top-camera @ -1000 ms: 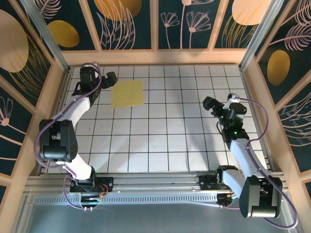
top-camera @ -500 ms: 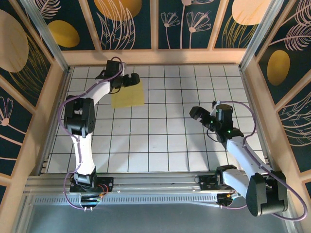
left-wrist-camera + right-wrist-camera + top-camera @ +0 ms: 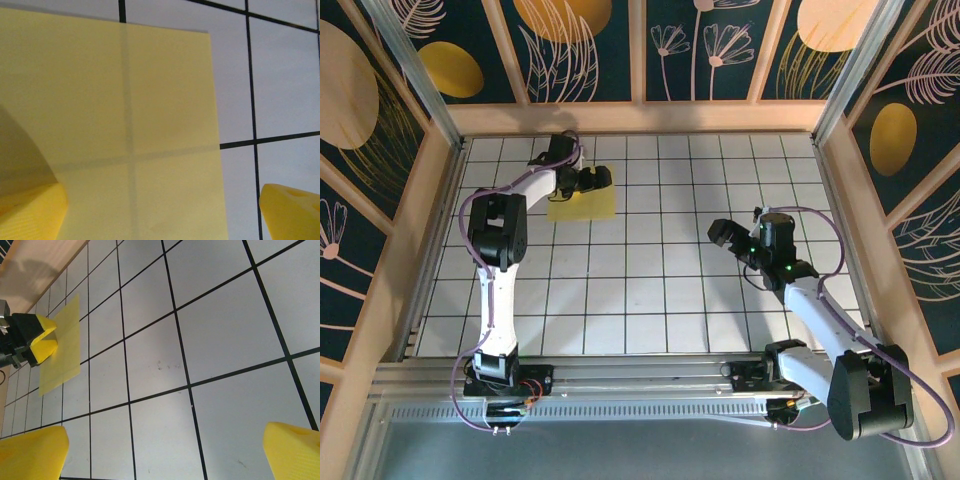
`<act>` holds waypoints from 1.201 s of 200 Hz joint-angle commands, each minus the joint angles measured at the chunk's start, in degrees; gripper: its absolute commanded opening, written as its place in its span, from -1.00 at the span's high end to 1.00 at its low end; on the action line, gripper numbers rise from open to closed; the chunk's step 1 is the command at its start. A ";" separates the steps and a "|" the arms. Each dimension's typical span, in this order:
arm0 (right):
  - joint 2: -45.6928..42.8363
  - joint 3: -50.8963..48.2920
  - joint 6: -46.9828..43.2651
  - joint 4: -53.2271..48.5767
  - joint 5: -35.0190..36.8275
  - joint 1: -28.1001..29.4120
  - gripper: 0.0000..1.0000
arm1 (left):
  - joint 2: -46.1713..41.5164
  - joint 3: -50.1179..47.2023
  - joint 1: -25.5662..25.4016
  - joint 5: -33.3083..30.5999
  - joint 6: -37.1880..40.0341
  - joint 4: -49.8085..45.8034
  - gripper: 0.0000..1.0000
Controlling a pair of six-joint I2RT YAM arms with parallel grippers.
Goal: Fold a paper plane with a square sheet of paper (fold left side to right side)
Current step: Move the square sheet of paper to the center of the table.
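The square sheet of paper (image 3: 582,207) lies flat and unfolded on the far left part of the table (image 3: 660,280), with the grid lines showing faintly through it. The left gripper (image 3: 598,179) hangs over its far edge with its jaws spread. In the left wrist view one finger is above the paper and the other beyond its side edge. The right gripper (image 3: 720,233) hovers well apart near the middle of the table, also wide open.

I judge the step to be getting hold of an edge. Paper this thin gives little to grab, so a low, gentle pinch at a corner looks safest. The right gripper could pin the opposite side so the sheet does not slide.

The left arm covers the sheet's far edge from above. Whether a finger touches the paper, I cannot tell, because the fingertips' height is hard to judge in the wrist view.
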 commanded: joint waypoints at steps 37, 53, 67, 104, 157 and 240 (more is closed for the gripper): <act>0.72 3.09 0.70 -2.13 2.83 0.64 -0.99 | -5.36 -15.80 -2.53 4.30 -4.94 0.84 -0.98; 0.87 3.31 0.61 -2.31 3.25 0.77 -0.99 | -8.12 -21.59 -4.00 4.42 -8.50 4.58 -0.98; 1.05 3.54 0.60 -2.44 3.61 0.85 -0.98 | -10.79 -26.75 -5.62 4.76 -11.55 8.06 -0.97; 1.36 3.58 0.78 -2.47 4.60 1.08 -0.99 | -15.68 -36.98 -11.34 4.14 -19.13 15.26 -0.98; 2.23 3.38 0.84 -2.99 5.82 1.38 -0.98 | -20.64 -47.01 -21.89 0.84 -30.95 23.43 -0.98; 6.28 6.17 -2.06 -5.54 8.78 1.93 -0.99 | -26.85 -44.92 -27.40 1.52 -35.14 23.74 -0.98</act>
